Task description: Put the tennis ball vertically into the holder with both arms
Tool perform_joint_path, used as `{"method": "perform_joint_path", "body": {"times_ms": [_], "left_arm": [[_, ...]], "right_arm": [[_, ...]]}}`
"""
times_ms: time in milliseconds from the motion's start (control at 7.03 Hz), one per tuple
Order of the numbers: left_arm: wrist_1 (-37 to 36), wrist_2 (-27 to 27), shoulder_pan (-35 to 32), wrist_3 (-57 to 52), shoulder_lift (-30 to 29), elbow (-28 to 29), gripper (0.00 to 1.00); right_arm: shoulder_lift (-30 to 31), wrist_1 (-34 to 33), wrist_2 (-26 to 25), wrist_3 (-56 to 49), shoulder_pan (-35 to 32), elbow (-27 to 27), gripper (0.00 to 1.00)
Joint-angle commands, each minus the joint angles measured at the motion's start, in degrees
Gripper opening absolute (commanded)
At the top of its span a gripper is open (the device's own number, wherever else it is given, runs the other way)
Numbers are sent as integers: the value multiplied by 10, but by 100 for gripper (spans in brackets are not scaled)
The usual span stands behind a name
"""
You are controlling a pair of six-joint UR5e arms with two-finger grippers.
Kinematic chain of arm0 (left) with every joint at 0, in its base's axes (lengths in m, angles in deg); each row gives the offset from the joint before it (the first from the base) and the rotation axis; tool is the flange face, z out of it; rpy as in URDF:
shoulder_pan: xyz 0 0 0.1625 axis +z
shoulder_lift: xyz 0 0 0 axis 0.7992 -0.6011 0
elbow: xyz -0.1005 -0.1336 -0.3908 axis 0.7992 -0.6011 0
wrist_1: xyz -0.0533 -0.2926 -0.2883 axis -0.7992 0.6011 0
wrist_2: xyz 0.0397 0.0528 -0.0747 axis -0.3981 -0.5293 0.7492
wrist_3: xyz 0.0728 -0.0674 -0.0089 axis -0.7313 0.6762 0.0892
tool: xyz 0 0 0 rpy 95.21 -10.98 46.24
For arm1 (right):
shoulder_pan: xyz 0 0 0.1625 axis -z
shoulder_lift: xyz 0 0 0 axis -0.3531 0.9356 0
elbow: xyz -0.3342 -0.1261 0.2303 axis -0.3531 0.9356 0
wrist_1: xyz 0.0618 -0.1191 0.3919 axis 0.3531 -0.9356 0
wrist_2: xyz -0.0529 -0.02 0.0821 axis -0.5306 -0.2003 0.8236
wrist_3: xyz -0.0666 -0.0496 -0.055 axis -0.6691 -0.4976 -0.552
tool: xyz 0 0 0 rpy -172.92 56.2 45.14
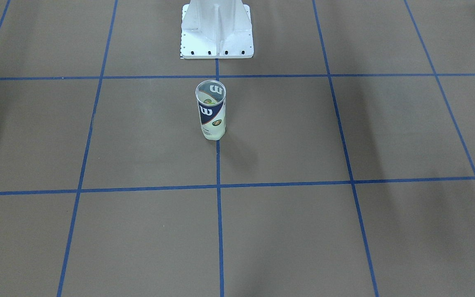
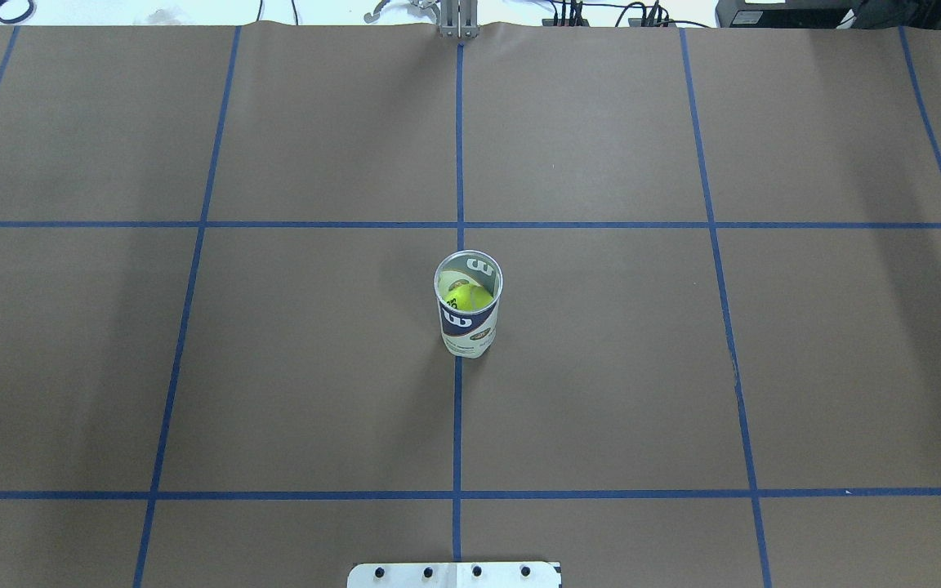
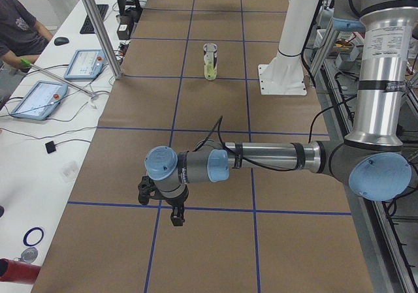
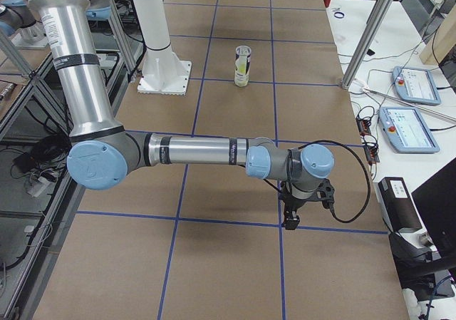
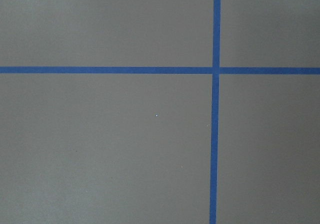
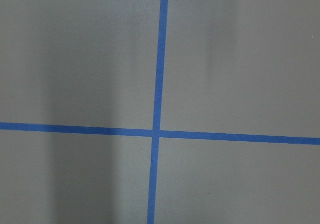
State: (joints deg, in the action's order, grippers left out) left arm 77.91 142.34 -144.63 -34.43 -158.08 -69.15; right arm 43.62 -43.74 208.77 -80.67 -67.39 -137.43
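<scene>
My left gripper hangs at the end of a stretched-out arm, pointing down over the table near a crossing of blue tape. I only get it from the side camera, so I cannot tell whether its jaws are apart or together. Same story for the right gripper at the opposite end of the table: it points down close to a tape crossing, and I cannot read its jaws either. Both wrist cameras show brown paper and blue lines. The holder is well apart from both grippers, upright on the centre line between them, near the white pedestal. Its top is open, and from overhead I see 1 yellow-green ball sitting inside it.
</scene>
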Motion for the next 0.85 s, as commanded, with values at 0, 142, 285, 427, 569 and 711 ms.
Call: {"method": "perform_joint_path", "body": {"times_ms": [0, 142, 285, 427, 569, 711], "left_arm": [[0, 0, 0, 0, 0, 0, 100], [4, 1, 0, 0, 1, 1, 100], [4, 1, 0, 0, 1, 1, 100], [5, 0, 0, -2, 1, -1, 100], [6, 0, 0, -3, 1, 1, 100], [7, 0, 0, -7, 3, 1, 100]], "right_arm": [[2, -14, 0, -17, -2, -2, 100], [6, -13, -3, -45, -5, -3, 100], [7, -14, -4, -62, -7, -4, 100], [7, -12, -7, -62, -6, -6, 100], [7, -12, -7, -65, -6, -6, 100], [7, -11, -7, -68, -6, -6, 100]]}}
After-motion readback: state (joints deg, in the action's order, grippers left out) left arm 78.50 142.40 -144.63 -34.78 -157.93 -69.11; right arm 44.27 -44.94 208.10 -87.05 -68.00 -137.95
